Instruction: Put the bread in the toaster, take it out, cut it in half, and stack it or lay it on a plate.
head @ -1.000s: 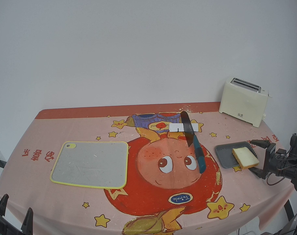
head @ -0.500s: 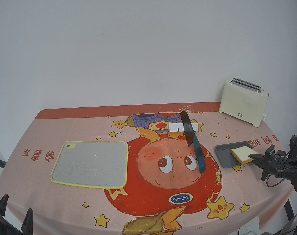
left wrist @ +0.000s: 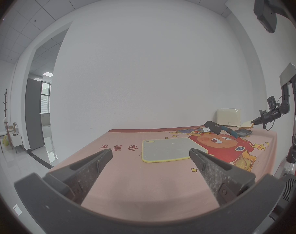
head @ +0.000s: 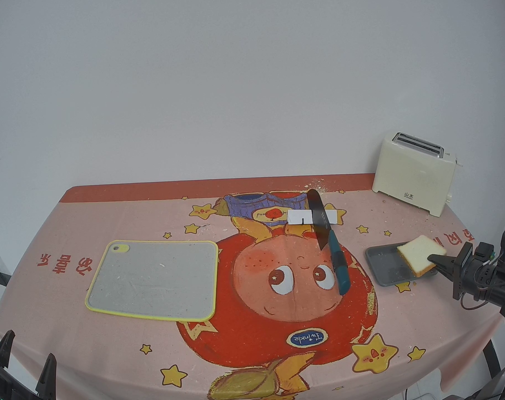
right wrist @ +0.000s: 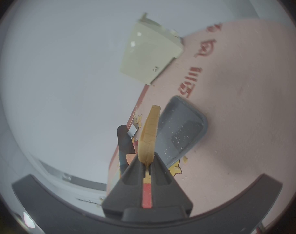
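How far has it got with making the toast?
Barely begun. Done so far: the right hand is shut on the pale slice of bread, holding it over the edge of the grey rectangular tray. Toasting is left: the cream toaster stands apart. Cutting too: the teal-handled knife and yellow-rimmed grey cutting board lie untouched.

Table (head: 124, 212) covered by a pink cartoon cloth (head: 297, 312).
A grey cutting board (head: 154, 279) rimmed in yellow-green lies at the left. A teal-handled knife (head: 328, 241) lies mid-table, its blade across a white card (head: 298, 216). A dark grey plate (head: 387, 263) sits to its right, and a cream toaster (head: 414, 173) stands in the far right corner.
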